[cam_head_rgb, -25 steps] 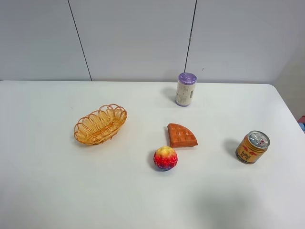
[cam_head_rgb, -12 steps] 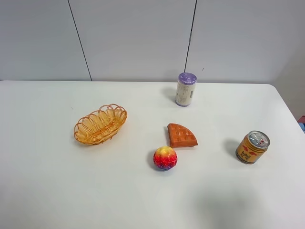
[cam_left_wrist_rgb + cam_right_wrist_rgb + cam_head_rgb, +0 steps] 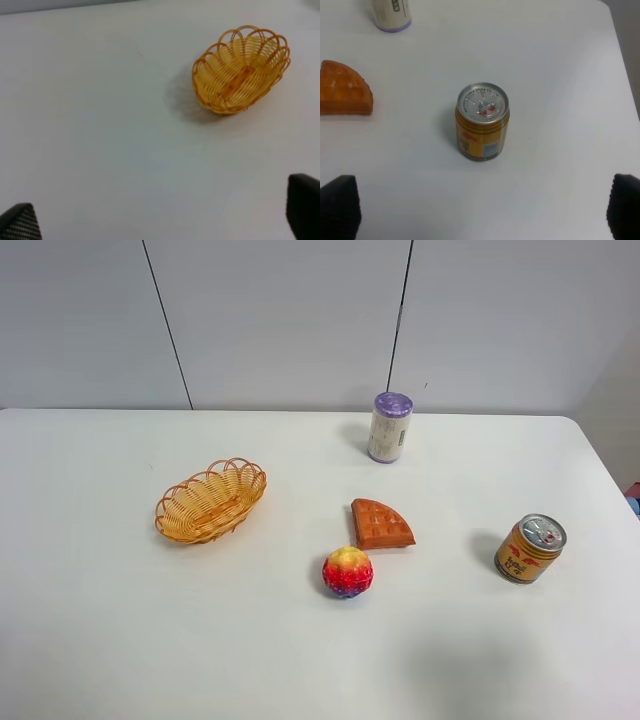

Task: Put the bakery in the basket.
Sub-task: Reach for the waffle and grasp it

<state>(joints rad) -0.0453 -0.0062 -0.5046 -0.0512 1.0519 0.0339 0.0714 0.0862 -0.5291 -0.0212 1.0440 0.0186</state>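
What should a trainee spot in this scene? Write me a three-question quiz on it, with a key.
1. True or false: the waffle wedge already lies in the basket.
2. Which stands nearest the right edge of the table in the exterior high view? A) basket B) gold can C) waffle wedge
3. Short answer: is the left gripper open or shut?

Key: 1 false, it lies on the table apart from the basket; 2 B; 3 open, holding nothing.
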